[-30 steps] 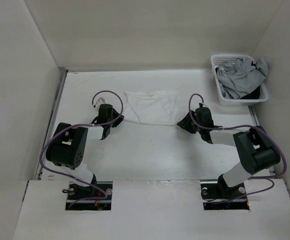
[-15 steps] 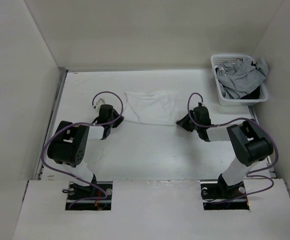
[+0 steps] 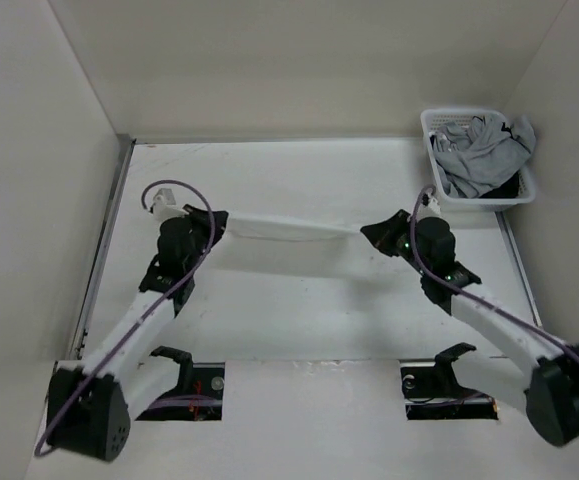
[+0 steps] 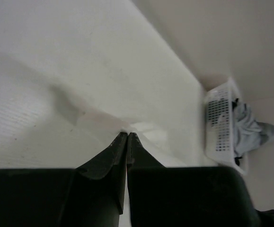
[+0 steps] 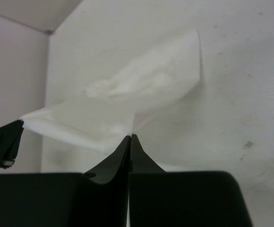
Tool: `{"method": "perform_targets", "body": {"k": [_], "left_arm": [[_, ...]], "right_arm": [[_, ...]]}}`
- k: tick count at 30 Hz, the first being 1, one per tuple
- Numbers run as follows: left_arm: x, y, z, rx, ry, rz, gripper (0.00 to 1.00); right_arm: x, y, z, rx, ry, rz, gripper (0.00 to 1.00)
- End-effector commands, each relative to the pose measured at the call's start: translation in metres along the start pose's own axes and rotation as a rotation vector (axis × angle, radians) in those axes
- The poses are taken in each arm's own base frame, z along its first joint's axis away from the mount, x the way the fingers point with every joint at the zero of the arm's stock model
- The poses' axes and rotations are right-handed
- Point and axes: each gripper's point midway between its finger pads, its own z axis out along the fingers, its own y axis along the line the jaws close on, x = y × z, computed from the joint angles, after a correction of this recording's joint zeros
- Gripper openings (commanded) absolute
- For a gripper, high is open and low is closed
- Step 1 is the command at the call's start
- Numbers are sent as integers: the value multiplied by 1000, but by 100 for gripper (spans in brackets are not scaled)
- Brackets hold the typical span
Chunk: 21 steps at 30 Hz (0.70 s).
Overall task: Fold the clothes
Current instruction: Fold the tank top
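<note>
Two arms, identical build. Left arm [image 3: 137,322] and right arm [image 3: 499,325]: white tubular links, black joint housings, a bulky black block at the near end of each. A thin purple cable [image 3: 169,185] loops off each wrist and trails along the links. Left hand [image 4: 127,135] and right hand [image 5: 130,137]: matte black fingers, broad at the root, tapering to thin curved tips.

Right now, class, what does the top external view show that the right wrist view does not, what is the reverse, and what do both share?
Only the top external view: the white basket of grey garments at the far right. Only the right wrist view: the right gripper close up, jaws shut on a fold of the white garment. Both: that garment stretched between the right gripper and the left gripper, which pinches its other end.
</note>
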Motion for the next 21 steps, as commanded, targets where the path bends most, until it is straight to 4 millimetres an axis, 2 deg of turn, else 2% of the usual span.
{"method": "perform_targets", "body": {"k": [1,4,7,9,12,14,16,18,21], "left_arm": [[-30,-25,-45,50,-80,38,0],[-53,-53,-97,125,-138,53,0],[-63,-63,-136,152,-161,67,0],[-62,-63,-150,150,-152,70,0],[-53,-56,-156,130,-124,72,0],[-49,-49,-152,106,-112,76,0],[-40,-38,-139,63,-85,90,0],[-33,-29,-124,20,-63,103,0],[-25,-22,-88,-21,-37,126,0]], "right_arm": [[4,21,-43,-25,-4,-91,0],[1,44,-89,-56,-30,-132,0],[-4,65,-133,-100,-52,-150,0],[-5,75,-155,-120,-50,-156,0],[-3,87,-171,-151,-38,-151,0],[1,93,-172,-163,-23,-160,0],[9,92,-159,-147,-1,-190,0],[11,86,-137,-114,7,-218,0],[5,77,-96,-85,22,-217,0]]}}
